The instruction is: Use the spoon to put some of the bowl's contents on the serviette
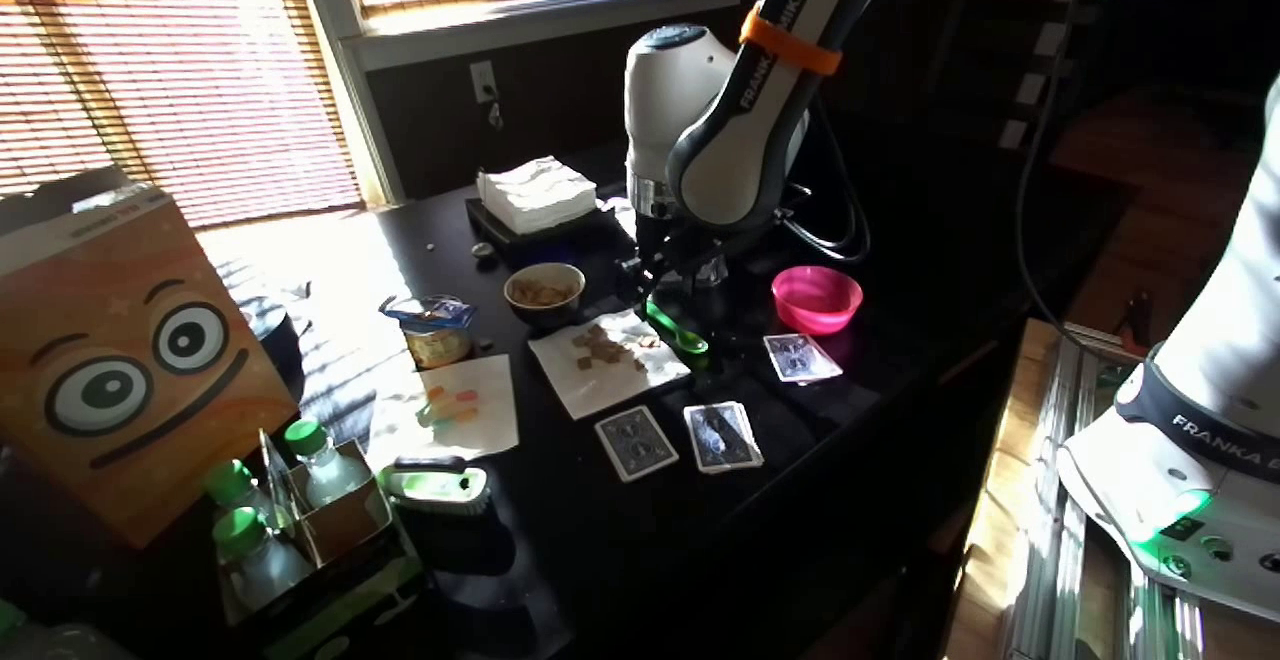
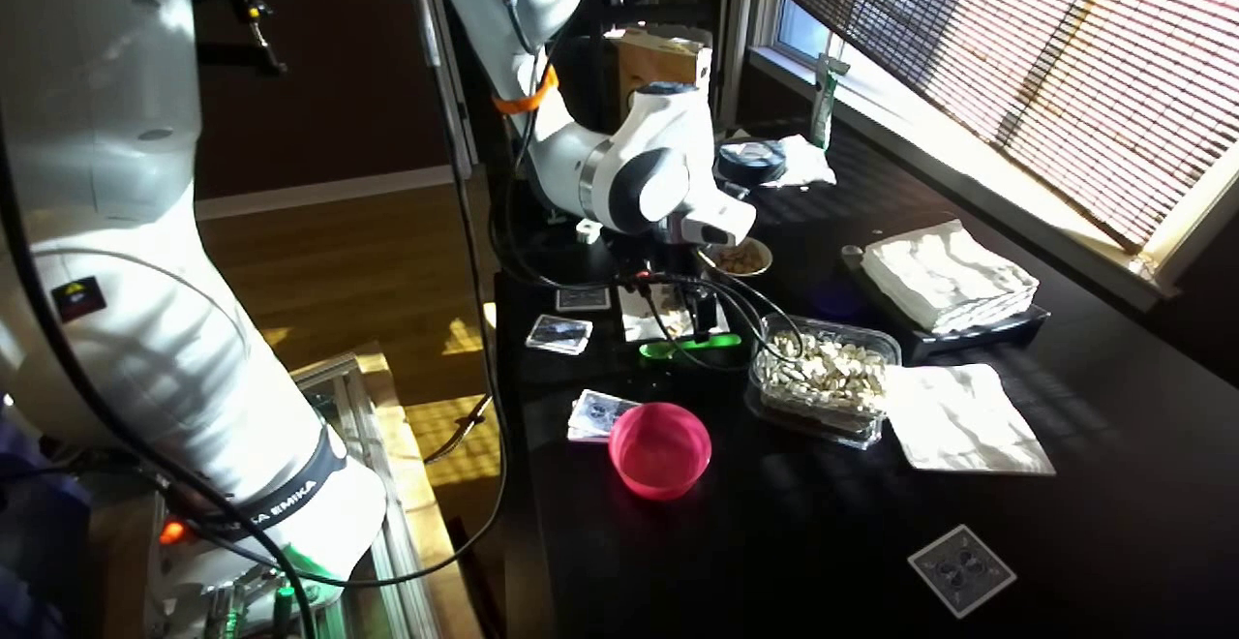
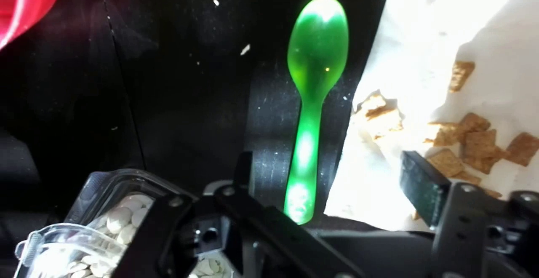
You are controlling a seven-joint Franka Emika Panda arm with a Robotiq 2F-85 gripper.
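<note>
The green spoon (image 1: 685, 338) lies on the dark table beside the white serviette (image 1: 583, 395). The spoon also shows in an exterior view (image 2: 668, 349) and in the wrist view (image 3: 310, 118). Brown square bits lie on the serviette, which also shows in the wrist view (image 3: 505, 44). The cream bowl (image 1: 547, 316) of brown bits stands behind the serviette; the arm partly covers the bowl (image 2: 769, 263) in an exterior view. I cannot make it out in the wrist view. My gripper (image 3: 332, 181) is open and empty, its fingers apart on either side of the spoon handle, the right one over the serviette.
A pink bowl (image 1: 817, 316) and a clear dish of white pieces (image 2: 823, 424) stand near the spoon. Playing cards (image 1: 722, 437) lie near the front edge. A napkin stack (image 1: 537, 202) is at the back. Another napkin (image 1: 492, 380), a tin (image 1: 438, 345) and bottles (image 1: 335, 475) stand to one side.
</note>
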